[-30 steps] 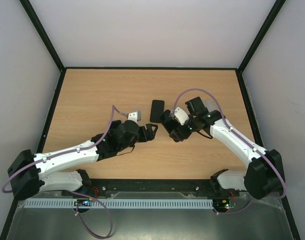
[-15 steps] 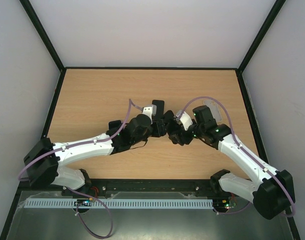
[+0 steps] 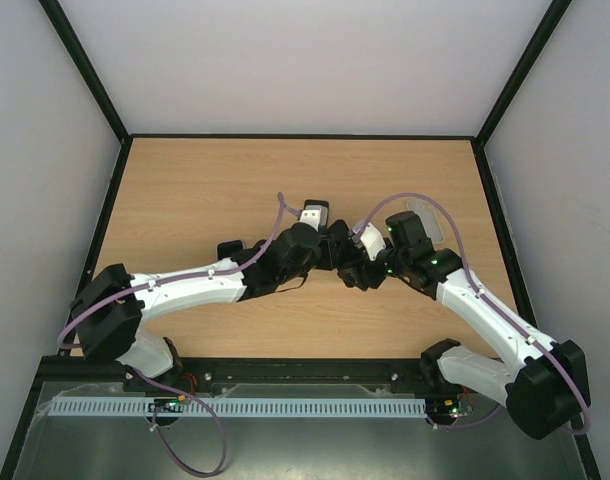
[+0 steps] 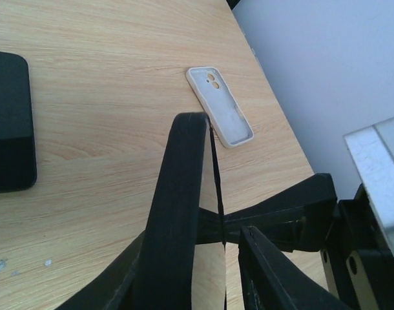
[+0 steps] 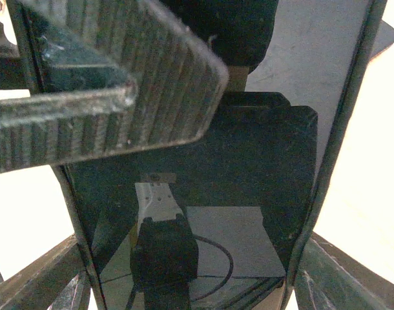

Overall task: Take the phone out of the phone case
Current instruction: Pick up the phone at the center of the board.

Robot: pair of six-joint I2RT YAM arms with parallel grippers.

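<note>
Centrally over the bench (image 4: 106, 58), the two arms are brought together so that their tools meet near its middle. The left tool (image 3: 330, 248) is reached in from the left. Its dark fingers (image 4: 181, 206) are seen in the left wrist view set on either side of a thin black edge. A strip of bench can be seen between that edge and one finger, so this tool is only partly closed around the edge and is not clenched on it. Just beyond the left tool, a second black phone (image 4: 10, 123) is laid flat on the wood, apart from everything else.

The phone (image 5: 248, 174) is held off the bench by the right tool (image 3: 348, 257), grasped across its width, with its long sides pressed against the two fingers. Its glossy face is turned to the right wrist camera, and the camera and cable are mirrored in it. A ribbed dark grey finger of the left tool is seen lying over the upper left part of that face. Whether it is touching the glass cannot be told.

Further right, the phone case (image 4: 220, 107) is laid flat on the bench with its hollow side up, and the camera cut-outs are shown near one end. Nothing is held in it. It is set well apart from both phones, on the far side of the right arm in the overhead view.
</note>
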